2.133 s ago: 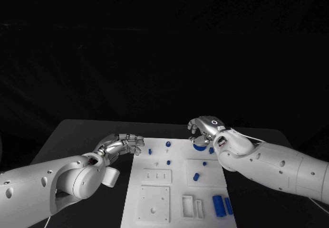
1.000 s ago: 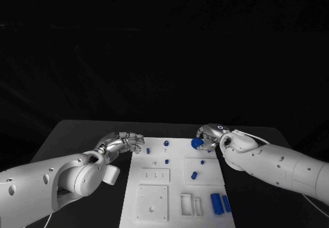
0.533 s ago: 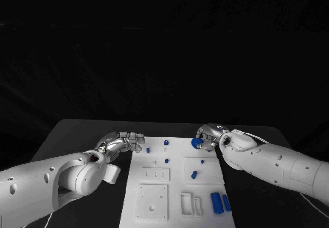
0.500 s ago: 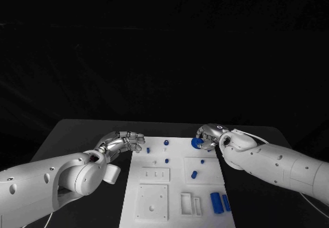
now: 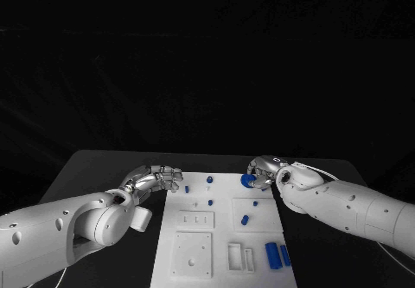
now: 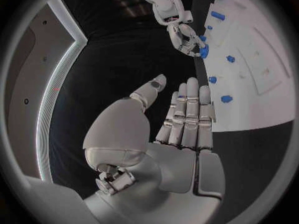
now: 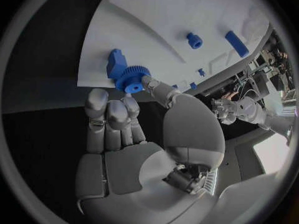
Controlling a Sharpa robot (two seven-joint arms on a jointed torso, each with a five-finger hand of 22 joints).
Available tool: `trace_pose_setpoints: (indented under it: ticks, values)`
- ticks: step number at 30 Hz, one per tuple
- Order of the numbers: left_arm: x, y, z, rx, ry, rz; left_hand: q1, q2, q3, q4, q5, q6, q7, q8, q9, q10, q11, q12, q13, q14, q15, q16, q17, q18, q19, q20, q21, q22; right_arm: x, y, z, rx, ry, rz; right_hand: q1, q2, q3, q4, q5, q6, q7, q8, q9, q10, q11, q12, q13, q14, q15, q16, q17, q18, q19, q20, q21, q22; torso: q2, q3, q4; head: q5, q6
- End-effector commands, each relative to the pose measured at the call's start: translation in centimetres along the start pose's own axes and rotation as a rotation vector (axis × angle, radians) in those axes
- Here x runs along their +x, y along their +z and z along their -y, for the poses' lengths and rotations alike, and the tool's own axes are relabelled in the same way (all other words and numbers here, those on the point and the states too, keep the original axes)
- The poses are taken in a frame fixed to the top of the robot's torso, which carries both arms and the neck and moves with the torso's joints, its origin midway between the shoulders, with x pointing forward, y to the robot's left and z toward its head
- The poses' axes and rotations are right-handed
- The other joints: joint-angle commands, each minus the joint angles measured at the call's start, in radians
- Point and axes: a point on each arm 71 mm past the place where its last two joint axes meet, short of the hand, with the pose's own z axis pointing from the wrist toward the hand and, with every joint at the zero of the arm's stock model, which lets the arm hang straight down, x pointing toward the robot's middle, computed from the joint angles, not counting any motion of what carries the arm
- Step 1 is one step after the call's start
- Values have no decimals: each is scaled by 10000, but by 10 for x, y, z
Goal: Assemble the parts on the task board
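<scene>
Pinching a small blue toothed gear wheel between thumb and fingertips, the right silver hand sits at the far right corner of the flat white plastic task board, the gear just above the board beside a blocky blue part. No writing can be read anywhere. The left silver hand hovers off the board's left edge over the matte black table, fingers straight, side by side, holding nothing. Short blue pegs stand on the board; two smooth blue cylinders lie near its close right corner, beside rectangular recesses.
</scene>
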Motion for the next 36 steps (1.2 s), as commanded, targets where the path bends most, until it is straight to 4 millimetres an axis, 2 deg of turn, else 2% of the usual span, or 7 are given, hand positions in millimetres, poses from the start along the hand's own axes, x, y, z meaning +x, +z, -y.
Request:
trace_pose_setpoints:
  ticks: [1,5,11,13,23,31,36]
  values:
    - [2,0,1,107,-7,-147,-38,-52,72,-5,-32,35,15,-52,16,16,44,-63,-9,-72,-25,58,-11,139,20,-64,56,-12,9,-1,0,-160,-767,-377,24,-71,23,-70,-18,270,222,14,-17,17,9,52,152,-9,-71,-73,24,851,-64,-19,52,221,2,-3,3,-12,-8]
    - [2,0,1,108,-5,-148,-37,-55,72,-6,-32,33,16,-54,17,15,45,-66,-10,-73,-25,58,-12,139,19,-65,57,-12,13,-2,-1,-255,-1051,-381,106,-209,2,-227,-34,288,220,17,-20,27,9,76,140,1,-70,-88,57,851,-72,-23,92,216,-3,-1,-1,0,-11]
    - [2,0,1,104,0,-130,-35,-56,75,-6,-32,31,17,-56,18,13,45,-69,-10,-75,-25,58,-12,137,17,-66,59,-13,20,-4,-2,-307,-1211,-555,232,-180,52,-346,-20,360,201,49,-11,71,-8,123,133,16,-84,-107,93,851,-77,-17,127,207,1,4,-6,8,-24]
    - [2,0,1,105,2,-130,-35,-55,76,-6,-32,31,17,-57,19,13,45,-70,-11,-75,-25,58,-12,137,17,-67,59,-14,21,-4,-1,-295,-1216,-591,242,-184,80,-362,87,389,195,59,-10,91,-12,144,134,21,-87,-114,106,851,-82,-8,137,204,1,4,-2,4,-26]
    - [2,0,1,104,6,-128,-37,-52,79,-2,-32,31,16,-58,21,13,44,-73,-11,-76,-25,58,-12,134,15,-67,61,-15,22,-5,-1,-267,-1063,-652,22,-69,93,-318,1189,640,125,154,13,252,-78,335,158,55,-147,-179,223,851,-89,36,223,188,-2,3,0,4,-22]
    - [1,0,1,111,6,-121,-43,-49,79,1,-32,32,15,-59,23,15,43,-75,-11,-76,-25,59,-12,131,15,-67,64,-16,15,-6,-10,-164,-1362,243,-76,-3,66,-254,1418,782,77,215,38,419,-123,513,231,71,-191,-200,272,851,-78,26,253,182,-4,5,-10,23,-4]
    - [0,0,1,118,19,-77,-47,-47,80,3,-32,33,14,-60,24,16,43,-77,-11,-76,-25,59,-12,130,14,-67,65,-17,7,-9,-17,80,-1653,1077,-113,-52,91,-176,1502,945,16,289,78,531,-181,592,241,86,-246,-218,314,851,-38,-6,286,175,-4,8,-8,47,13]
